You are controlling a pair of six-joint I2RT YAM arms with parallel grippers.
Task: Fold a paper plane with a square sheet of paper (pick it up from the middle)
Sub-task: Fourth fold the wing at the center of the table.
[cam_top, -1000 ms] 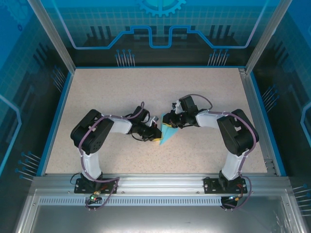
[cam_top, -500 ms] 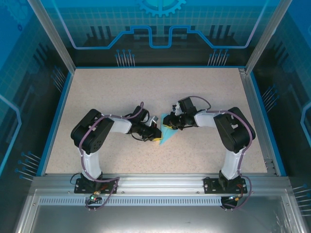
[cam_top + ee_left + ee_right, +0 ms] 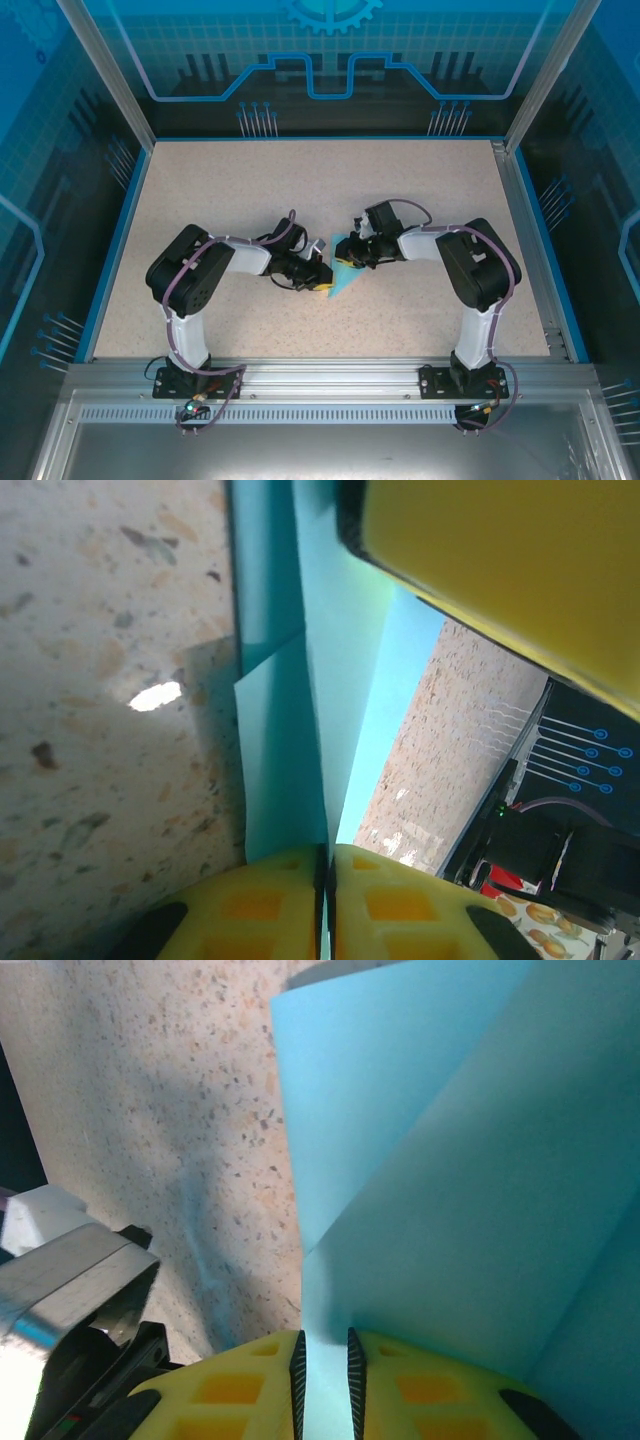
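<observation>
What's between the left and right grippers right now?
The folded light-blue paper, seen from the top camera bridging the left gripper and right gripper. The left wrist view shows it pinched in that gripper's jaws.

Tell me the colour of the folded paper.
Light blue paper, best seen in the right wrist view.

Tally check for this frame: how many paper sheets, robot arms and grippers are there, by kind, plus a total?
Light-blue folded paper sheet: 1
Black-and-white robot arms: 2 (left arm, right arm)
Yellow-padded grippers: 2 (left gripper, right gripper)
Total: 5
</observation>
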